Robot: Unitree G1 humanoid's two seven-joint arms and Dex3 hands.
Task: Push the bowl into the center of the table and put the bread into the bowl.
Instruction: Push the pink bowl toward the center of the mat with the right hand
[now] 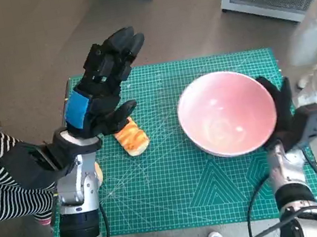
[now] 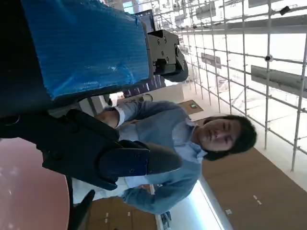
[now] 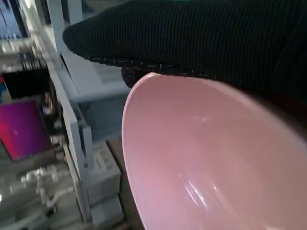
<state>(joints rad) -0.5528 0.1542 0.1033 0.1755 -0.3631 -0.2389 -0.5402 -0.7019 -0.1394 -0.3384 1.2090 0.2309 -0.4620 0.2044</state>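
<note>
Bowl [image 1: 227, 112] pink, glossy, round; bread [image 1: 132, 137] golden-orange.

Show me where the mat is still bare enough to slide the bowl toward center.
Bare mat runs along the near edge, between the left forearm and the right hand. Another bare strip lies at the far edge, beyond the pink bowl. Between bread and bowl there is an open lane. Crowded: the left side, where the left hand hovers over the bread.
</note>
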